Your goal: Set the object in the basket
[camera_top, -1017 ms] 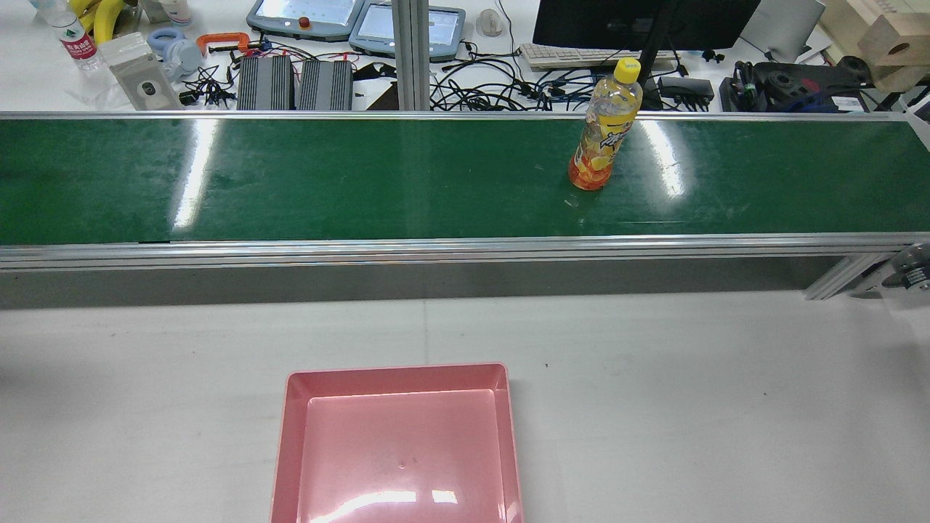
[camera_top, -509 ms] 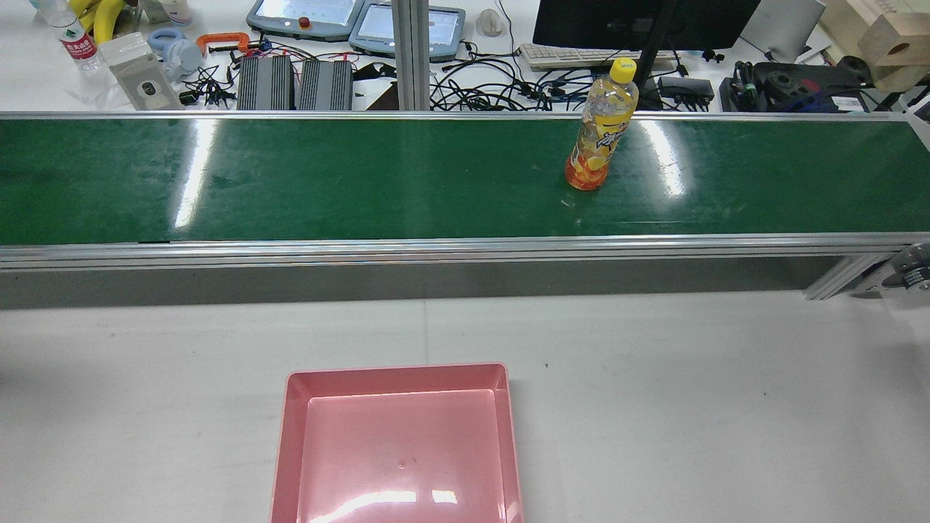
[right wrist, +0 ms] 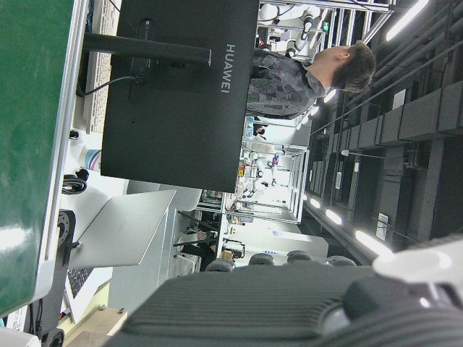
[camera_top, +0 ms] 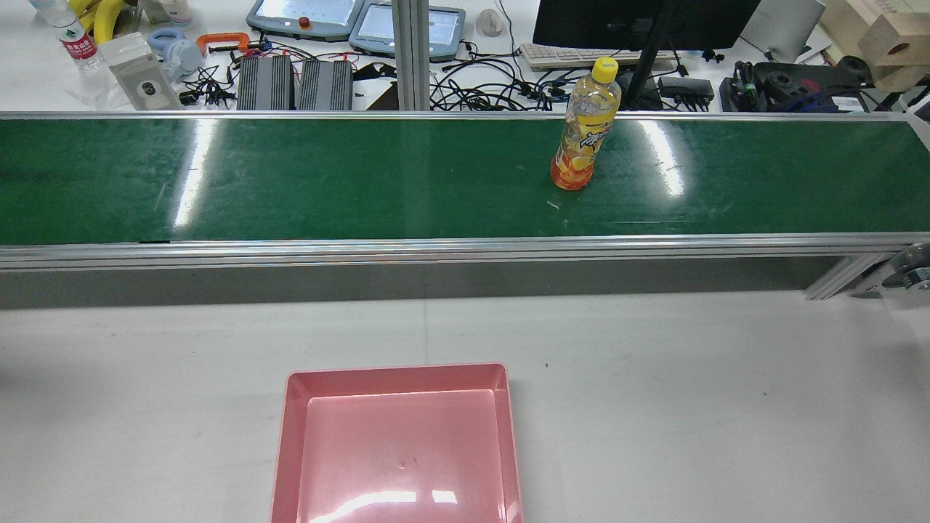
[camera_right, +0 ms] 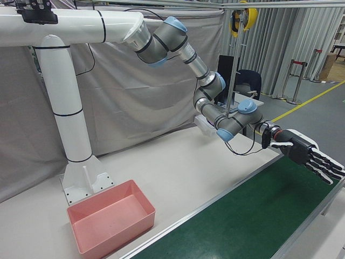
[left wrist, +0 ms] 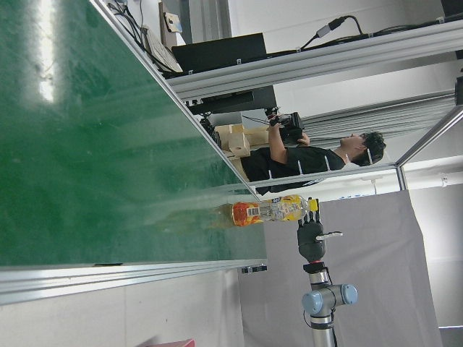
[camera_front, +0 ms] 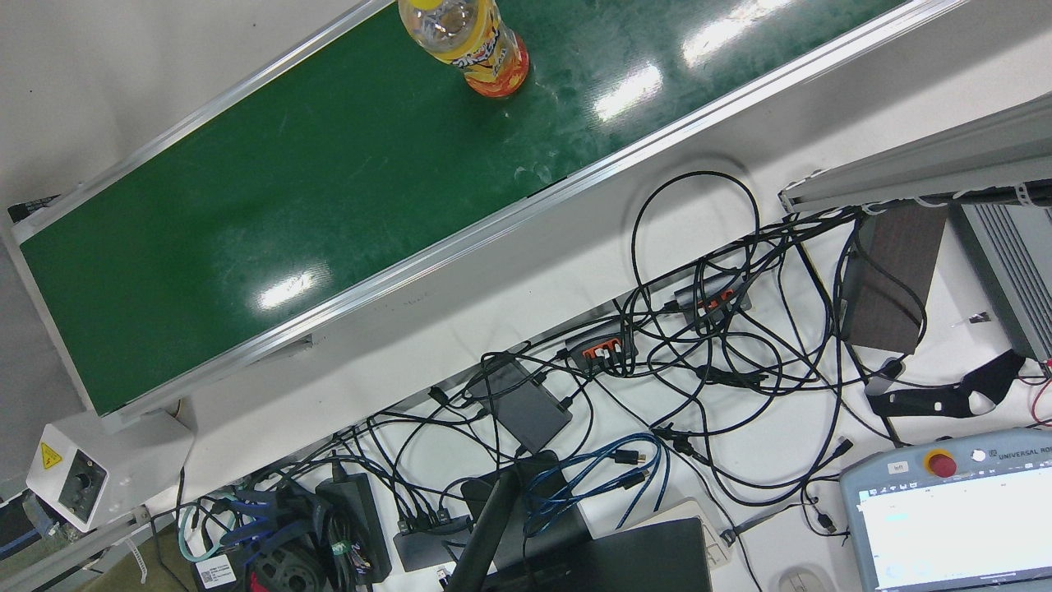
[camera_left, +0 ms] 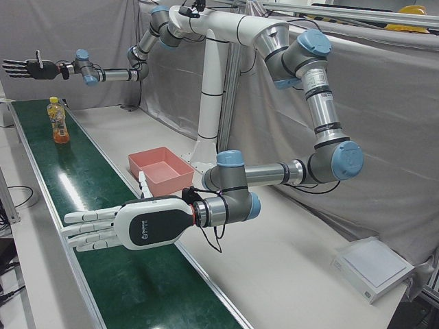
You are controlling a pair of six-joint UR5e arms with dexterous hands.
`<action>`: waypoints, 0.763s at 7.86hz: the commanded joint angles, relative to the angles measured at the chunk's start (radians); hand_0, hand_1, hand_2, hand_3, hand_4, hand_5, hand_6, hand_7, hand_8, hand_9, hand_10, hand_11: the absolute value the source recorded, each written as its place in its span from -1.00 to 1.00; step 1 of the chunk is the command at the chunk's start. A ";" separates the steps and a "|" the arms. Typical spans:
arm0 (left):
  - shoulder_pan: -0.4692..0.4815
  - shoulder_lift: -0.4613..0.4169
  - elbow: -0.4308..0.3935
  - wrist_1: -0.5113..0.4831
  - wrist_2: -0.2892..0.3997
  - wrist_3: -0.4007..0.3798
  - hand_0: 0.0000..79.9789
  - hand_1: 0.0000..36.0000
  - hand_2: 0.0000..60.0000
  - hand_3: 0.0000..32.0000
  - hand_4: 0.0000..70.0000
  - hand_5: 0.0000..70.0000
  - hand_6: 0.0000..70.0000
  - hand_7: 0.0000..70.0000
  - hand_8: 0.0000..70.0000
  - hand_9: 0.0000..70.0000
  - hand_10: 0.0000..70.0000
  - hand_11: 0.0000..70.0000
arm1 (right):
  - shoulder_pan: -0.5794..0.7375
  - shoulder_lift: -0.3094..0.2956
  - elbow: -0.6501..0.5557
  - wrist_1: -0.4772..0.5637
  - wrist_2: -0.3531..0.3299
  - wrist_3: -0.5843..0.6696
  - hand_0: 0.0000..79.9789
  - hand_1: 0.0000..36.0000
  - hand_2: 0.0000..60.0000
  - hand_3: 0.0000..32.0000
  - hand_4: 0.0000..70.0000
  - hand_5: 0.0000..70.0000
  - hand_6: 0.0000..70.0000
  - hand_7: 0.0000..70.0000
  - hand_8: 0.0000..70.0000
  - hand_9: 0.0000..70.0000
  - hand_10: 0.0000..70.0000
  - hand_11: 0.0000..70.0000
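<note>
Rear view shows the bottle (camera_top: 583, 131) upright on the green belt (camera_top: 290, 181), right of middle and well apart from the empty pink basket (camera_top: 396, 372) on the white table (camera_top: 690, 399). The left hand (camera_left: 116, 226) and right hand (camera_right: 304, 154) hover over the belt, fingers spread and holding nothing. Tall and slim, the bottle likely topples if clipped high, then rolls on the glossy belt toward the cables (camera_top: 494, 94) behind.
</note>
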 commanded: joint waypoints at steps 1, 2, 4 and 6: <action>-0.001 0.000 -0.001 0.000 0.000 0.000 0.16 -0.52 -1.00 -1.00 -0.95 -0.86 -1.00 -1.00 -1.00 -1.00 -0.87 -0.78 | 0.000 0.000 0.000 0.000 0.000 0.000 -1.00 -1.00 -1.00 -1.00 -1.00 -1.00 -1.00 -1.00 -1.00 -1.00 -1.00 -1.00; 0.001 0.000 -0.002 0.000 0.000 0.000 0.16 -0.52 -1.00 -1.00 -0.94 -0.85 -1.00 -1.00 -1.00 -1.00 -0.88 -0.78 | 0.000 0.000 0.000 0.000 0.000 0.000 -1.00 -1.00 -1.00 -1.00 -1.00 -1.00 -1.00 -1.00 -1.00 -1.00 -1.00 -1.00; 0.001 0.002 -0.004 0.000 0.000 0.000 0.16 -0.52 -1.00 -1.00 -0.95 -0.86 -1.00 -1.00 -1.00 -1.00 -0.88 -0.78 | 0.000 0.000 0.000 0.000 0.000 0.000 -1.00 -1.00 -1.00 -1.00 -1.00 -1.00 -1.00 -1.00 -1.00 -1.00 -1.00 -1.00; 0.001 0.008 -0.002 0.000 0.000 0.000 0.16 -0.52 -1.00 -1.00 -0.95 -0.86 -1.00 -1.00 -1.00 -1.00 -0.87 -0.78 | 0.000 0.000 0.000 0.000 0.000 0.000 -1.00 -1.00 -1.00 -1.00 -1.00 -1.00 -1.00 -1.00 -1.00 -1.00 -1.00 -1.00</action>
